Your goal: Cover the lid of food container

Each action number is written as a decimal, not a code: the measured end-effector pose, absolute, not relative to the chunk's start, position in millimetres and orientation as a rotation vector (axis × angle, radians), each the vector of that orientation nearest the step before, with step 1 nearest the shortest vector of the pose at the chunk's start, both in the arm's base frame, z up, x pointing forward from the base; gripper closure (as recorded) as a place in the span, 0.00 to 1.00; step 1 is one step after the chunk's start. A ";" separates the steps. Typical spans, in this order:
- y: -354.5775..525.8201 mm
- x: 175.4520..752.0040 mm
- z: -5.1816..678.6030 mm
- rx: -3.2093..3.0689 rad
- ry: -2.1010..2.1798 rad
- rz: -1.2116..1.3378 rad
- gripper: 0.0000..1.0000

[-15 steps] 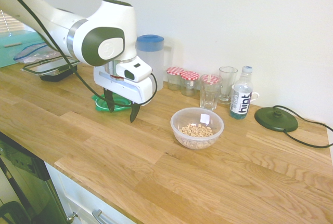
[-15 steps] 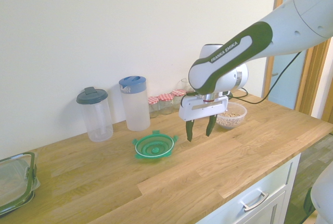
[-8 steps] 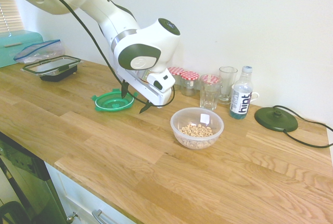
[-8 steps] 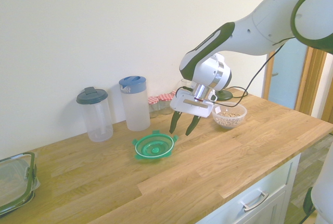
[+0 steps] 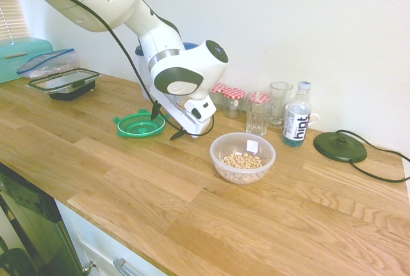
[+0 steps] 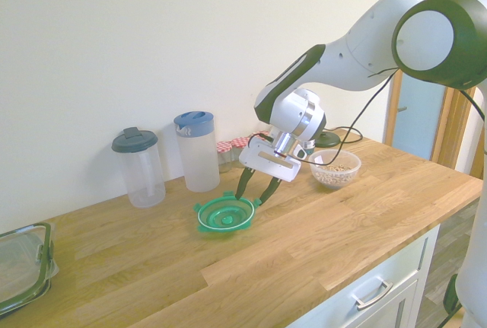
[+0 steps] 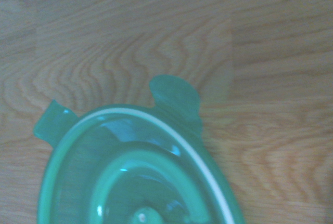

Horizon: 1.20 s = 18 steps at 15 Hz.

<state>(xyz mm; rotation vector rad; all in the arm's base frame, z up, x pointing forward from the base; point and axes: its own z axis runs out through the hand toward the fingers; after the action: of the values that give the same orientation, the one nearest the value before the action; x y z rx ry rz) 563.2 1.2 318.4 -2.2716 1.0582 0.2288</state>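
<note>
One open gripper point(image 5: 163, 128) at the lid point(image 5: 139, 125)

Nearest in the first exterior view, the bowl point(image 5: 242, 175) of cereal rings stands uncovered on the counter point(image 5: 211, 231). Farther back, the lid lies flat, apart from the bowl, white ring up. The gripper tilts at its edge, fingers spread wide, holding nothing; whether they touch it cannot be told. Behind the bowl crowd a checked-top jar point(image 5: 258, 114), a bottle point(image 5: 296, 122) and a glass point(image 5: 278, 104), with a dark round base point(image 5: 339, 148) to one side. Beyond stand two smaller jars point(image 5: 233, 104), then a blue-topped pitcher point(image 6: 199, 162). A rectangular container point(image 5: 73, 90), bag point(image 5: 48, 64) and teal box point(image 5: 22, 58) sit farthest.
</note>
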 end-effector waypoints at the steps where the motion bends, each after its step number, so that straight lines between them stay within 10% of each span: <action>1: 4.6 563.0 316.0 -2.243 1.059 0.250 0.00; 4: 8.5 561.3 310.6 -2.186 1.060 0.282 0.00; 5: 10.3 560.8 308.3 -2.160 1.061 0.295 1.00; 18: 15.7 557.9 284.7 -2.051 1.040 0.310 1.00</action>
<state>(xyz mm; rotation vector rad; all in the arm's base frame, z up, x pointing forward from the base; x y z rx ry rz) 557.9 15.7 284.7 -2.0511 1.0397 0.3104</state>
